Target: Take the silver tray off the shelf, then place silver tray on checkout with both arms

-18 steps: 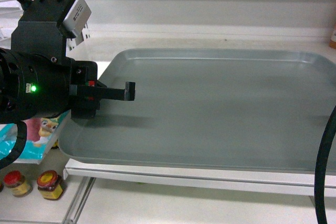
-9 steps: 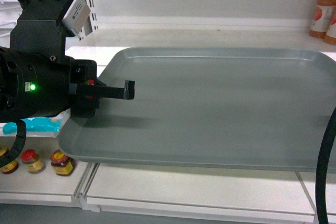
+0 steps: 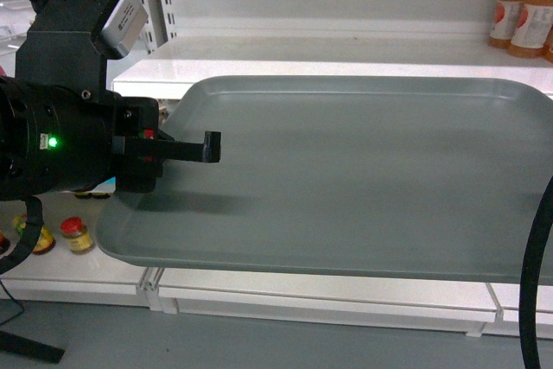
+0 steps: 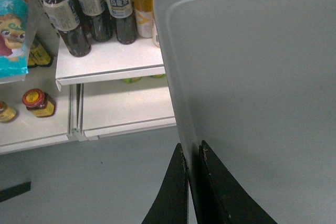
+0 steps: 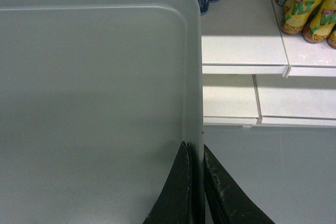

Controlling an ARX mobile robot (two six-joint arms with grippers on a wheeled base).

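Your silver tray (image 3: 346, 179) hangs level in the air in front of the shelf (image 3: 346, 49), its left rim pinched by the left gripper (image 4: 192, 156) and its right rim by the right gripper (image 5: 195, 153).

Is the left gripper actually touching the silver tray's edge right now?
Touching. The left wrist view shows the left gripper fingers closed on the silver tray rim, one on each side.

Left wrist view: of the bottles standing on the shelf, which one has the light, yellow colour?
The yellow bottle, standing last in the row, right beside the silver tray's edge; the other bottles are dark.
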